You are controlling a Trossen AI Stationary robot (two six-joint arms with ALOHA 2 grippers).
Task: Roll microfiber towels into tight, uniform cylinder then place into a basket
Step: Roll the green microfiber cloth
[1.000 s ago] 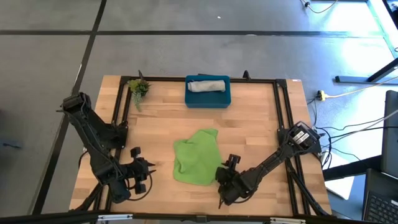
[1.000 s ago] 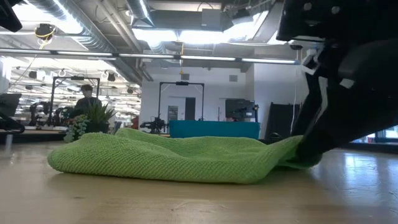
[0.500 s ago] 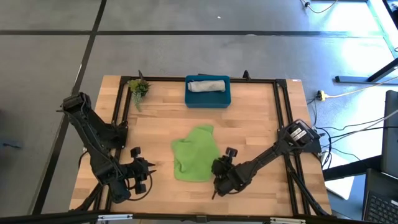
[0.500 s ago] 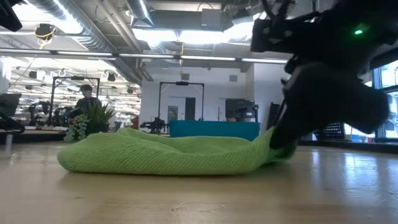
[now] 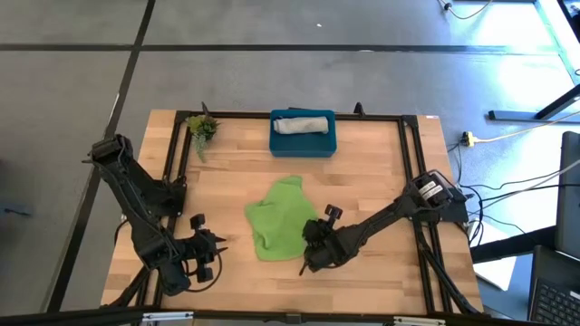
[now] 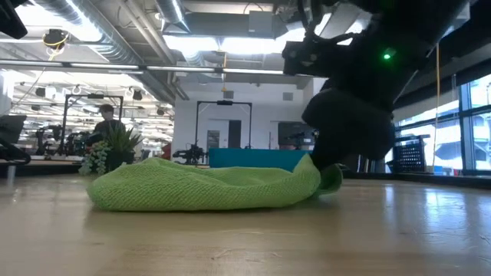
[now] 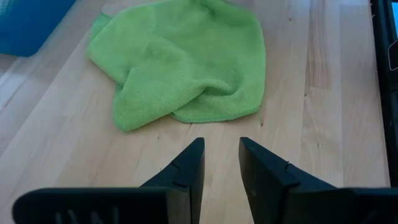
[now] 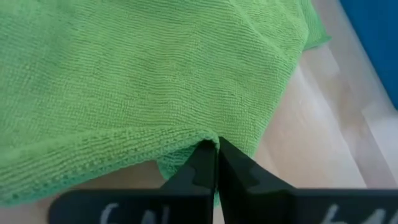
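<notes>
The right end effector [image 5: 313, 256] pinches the green towel's [image 5: 276, 220] right edge, seemingly to start rolling it mid-surface (grey towel [image 5: 303, 124] already in the basket [image 5: 304, 145]), while the left end effector [image 5: 216, 254] waits spread.

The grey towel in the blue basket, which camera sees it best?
The high view: it looks straight down on the grey towel, lying rolled inside the teal basket. The low view shows only the basket's front wall behind the green towel. The wrist views show basket corners, no grey towel.
</notes>
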